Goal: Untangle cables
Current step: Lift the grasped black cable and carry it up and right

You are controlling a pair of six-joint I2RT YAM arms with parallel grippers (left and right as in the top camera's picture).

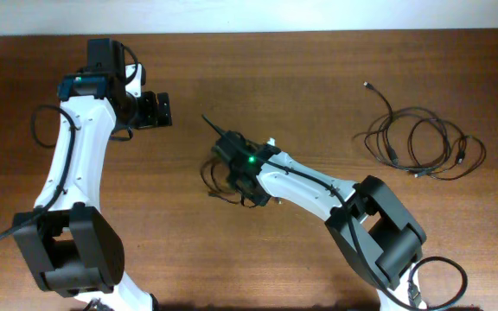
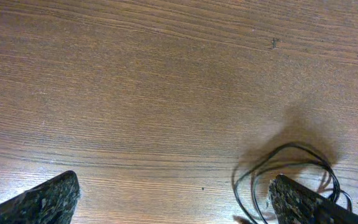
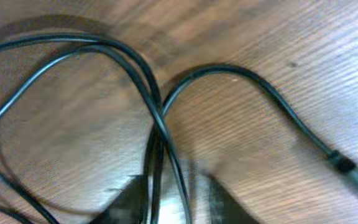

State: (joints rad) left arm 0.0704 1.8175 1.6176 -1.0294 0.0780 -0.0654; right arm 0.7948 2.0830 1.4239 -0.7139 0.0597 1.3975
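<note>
Thin black cables lie in two groups on the wooden table: a small tangle (image 1: 213, 177) under my right gripper (image 1: 234, 166) and a looser bundle (image 1: 422, 145) at the far right. In the right wrist view the cables (image 3: 143, 78) loop across the wood, and two or three strands run down between the blurred fingers of the right gripper (image 3: 176, 196), which are closed in narrowly on them. One strand ends in a dark plug (image 3: 345, 167). My left gripper (image 2: 173, 190) hangs wide open over bare wood, with a cable loop (image 2: 278, 149) beside its right finger.
The thicker black arm cables (image 1: 443, 281) lie by the arm bases at the front edge. The table's far edge (image 1: 249, 33) meets a white wall. The left arm (image 1: 80, 147) stands at the left side.
</note>
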